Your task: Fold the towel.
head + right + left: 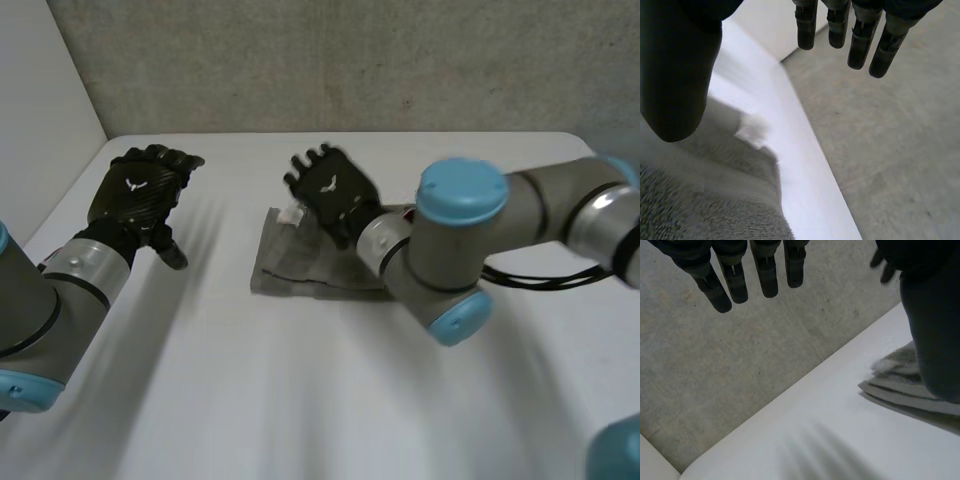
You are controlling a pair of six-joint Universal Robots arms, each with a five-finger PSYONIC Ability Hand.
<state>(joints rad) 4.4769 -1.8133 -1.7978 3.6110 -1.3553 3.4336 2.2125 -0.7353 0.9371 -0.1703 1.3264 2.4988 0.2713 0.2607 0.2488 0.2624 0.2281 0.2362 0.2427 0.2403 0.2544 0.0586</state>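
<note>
A grey towel [290, 262] lies folded into a small stack in the middle of the white table [300, 400], with a white label [291, 214] at its far edge. My right hand [330, 190] hovers above the towel, fingers straight and spread, holding nothing. In the right wrist view the fingers [860, 40] point past the towel [715, 200] and its label [754, 129], the thumb [675, 75] apart from them. My left hand [140, 190] is raised at the table's left side, fingers [740, 280] straight, well clear of the towel [905, 385].
A grey wall [350, 60] rises behind the table's far edge. My right forearm [480, 240] reaches across the table's right half, over the towel's right side. The table's left edge runs beside my left arm [40, 300].
</note>
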